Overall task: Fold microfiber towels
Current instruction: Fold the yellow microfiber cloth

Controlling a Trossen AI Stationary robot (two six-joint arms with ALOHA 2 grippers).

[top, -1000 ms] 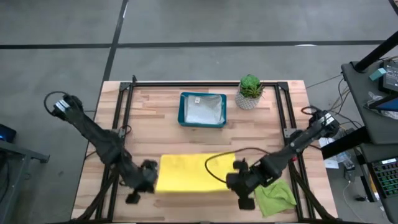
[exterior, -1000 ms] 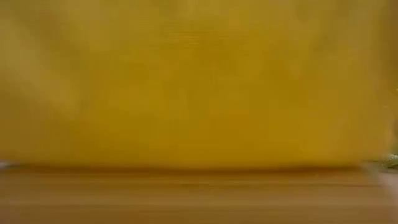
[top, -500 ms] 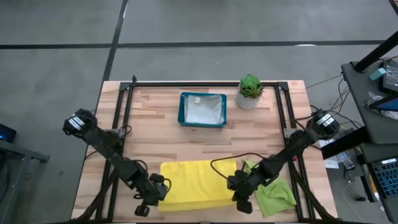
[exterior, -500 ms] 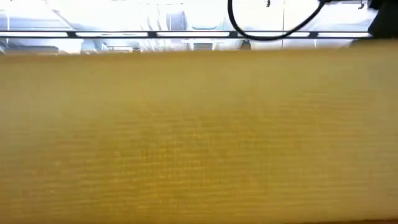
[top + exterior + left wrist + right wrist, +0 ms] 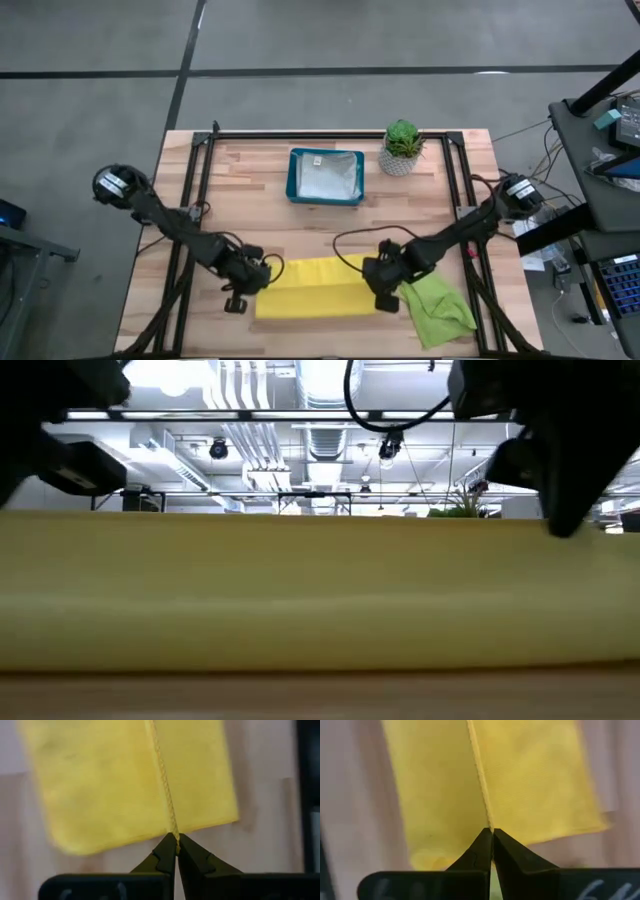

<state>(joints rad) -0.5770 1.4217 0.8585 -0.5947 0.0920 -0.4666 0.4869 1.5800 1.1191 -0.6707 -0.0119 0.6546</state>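
Both grippers have carried the yellow towel back from the near edge, folding it into a narrower strip at the table's front centre. Left gripper and right gripper each pinch an end; the lime green towel lies just right.
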